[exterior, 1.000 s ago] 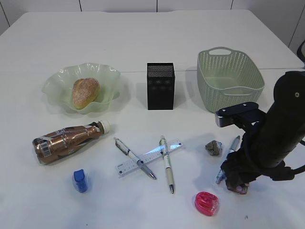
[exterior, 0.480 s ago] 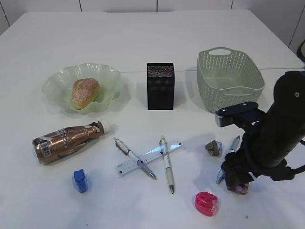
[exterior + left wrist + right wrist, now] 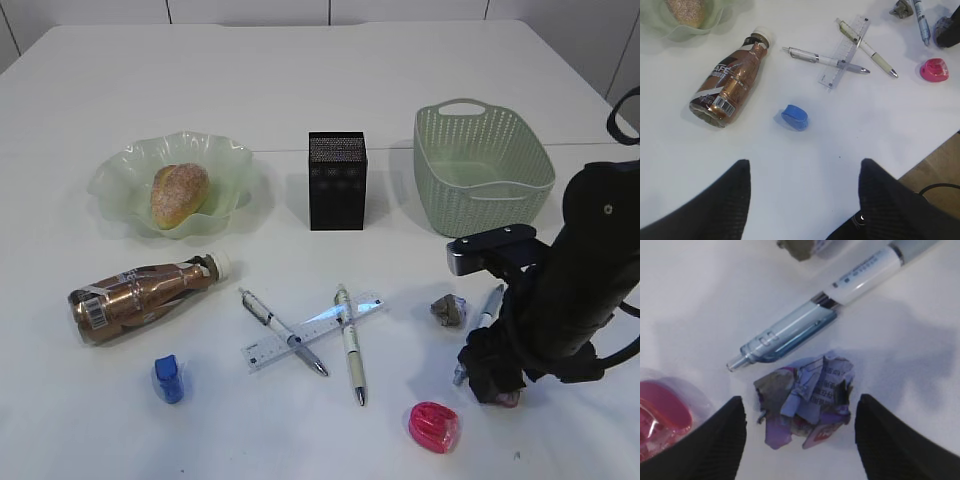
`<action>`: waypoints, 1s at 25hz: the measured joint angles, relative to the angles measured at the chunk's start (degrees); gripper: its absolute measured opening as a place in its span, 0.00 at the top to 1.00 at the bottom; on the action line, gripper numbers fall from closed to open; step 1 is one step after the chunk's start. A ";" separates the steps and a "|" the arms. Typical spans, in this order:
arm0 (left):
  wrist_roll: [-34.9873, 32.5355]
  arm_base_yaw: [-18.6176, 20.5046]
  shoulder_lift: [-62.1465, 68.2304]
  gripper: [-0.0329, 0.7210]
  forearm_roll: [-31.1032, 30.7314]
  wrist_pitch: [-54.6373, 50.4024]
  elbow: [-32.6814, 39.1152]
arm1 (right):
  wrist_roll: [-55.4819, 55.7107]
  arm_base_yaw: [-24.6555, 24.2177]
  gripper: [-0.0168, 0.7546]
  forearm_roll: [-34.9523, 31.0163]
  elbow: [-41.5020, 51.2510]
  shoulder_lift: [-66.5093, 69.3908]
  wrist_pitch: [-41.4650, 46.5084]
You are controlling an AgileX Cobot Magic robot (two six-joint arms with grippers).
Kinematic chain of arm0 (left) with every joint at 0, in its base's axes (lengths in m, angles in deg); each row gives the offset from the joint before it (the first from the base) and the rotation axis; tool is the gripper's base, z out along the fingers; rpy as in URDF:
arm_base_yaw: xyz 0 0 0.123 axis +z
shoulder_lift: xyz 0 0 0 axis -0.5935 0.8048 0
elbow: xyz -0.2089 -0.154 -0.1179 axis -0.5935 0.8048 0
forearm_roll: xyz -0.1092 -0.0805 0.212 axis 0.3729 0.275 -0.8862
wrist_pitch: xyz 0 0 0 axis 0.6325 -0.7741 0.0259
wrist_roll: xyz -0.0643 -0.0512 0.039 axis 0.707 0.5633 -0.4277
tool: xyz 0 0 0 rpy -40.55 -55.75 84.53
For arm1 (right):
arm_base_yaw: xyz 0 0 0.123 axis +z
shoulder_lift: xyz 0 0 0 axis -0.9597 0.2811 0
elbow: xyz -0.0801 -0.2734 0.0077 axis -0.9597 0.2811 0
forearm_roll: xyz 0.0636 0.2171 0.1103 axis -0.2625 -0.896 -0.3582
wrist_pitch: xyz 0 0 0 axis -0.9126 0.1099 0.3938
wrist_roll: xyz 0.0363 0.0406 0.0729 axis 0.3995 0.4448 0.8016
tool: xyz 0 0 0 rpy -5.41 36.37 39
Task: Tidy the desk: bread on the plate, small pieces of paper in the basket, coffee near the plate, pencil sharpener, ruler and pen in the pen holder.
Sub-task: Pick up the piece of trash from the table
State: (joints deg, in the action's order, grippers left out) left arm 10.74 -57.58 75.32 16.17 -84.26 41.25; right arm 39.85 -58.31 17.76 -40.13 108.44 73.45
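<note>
We are looking at a white desk (image 3: 300, 90) from chest height, with two close views from the wrists. Our right gripper (image 3: 800, 412) hangs straight down over a crumpled scrap of paper (image 3: 805, 397), printed in purple and grey. Its two dark fingers (image 3: 715, 440) stand wide apart, one on each side of the scrap, not touching it and holding nothing. The scrap lies directly between them, so we judge the coming move to be a short drop and a squeeze.

Just beyond the scrap lies a blue-tipped pen (image 3: 815, 322), its long axis slanting from lower left to upper right across the wrist view, nearly touching the paper. A pink pencil sharpener (image 3: 660, 420) sits just outside the left finger. We judge both close enough to be nudged if the fingers drift.

The green basket (image 3: 484, 170), where the paper belongs, stands farther back on the desk, on the right side, behind the right arm. A second paper wad (image 3: 448, 311) lies between the two, beside the pen.

Our left gripper (image 3: 805, 200) hovers high over the near left of the desk, fingers spread and empty, above a blue sharpener (image 3: 794, 117) and a coffee bottle (image 3: 732, 80) lying on its side. It is well away from the scrap; the right arm is clearly nearer.
</note>
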 joint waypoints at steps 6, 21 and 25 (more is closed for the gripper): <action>0.00 0.00 0.00 0.33 0.00 0.00 0.00 | 0.00 0.00 0.29 -0.24 -0.04 1.09 -0.13; 0.00 0.00 0.00 0.33 0.00 0.00 0.00 | 0.00 0.00 0.95 -0.16 -2.25 -0.51 2.01; 0.00 0.00 0.00 0.33 0.00 0.00 0.00 | 0.00 0.00 0.96 0.10 -3.31 -5.35 4.15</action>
State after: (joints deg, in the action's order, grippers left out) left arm 10.74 -57.58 75.32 16.17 -84.26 41.25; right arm 39.85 -58.31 17.86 -43.44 103.09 77.60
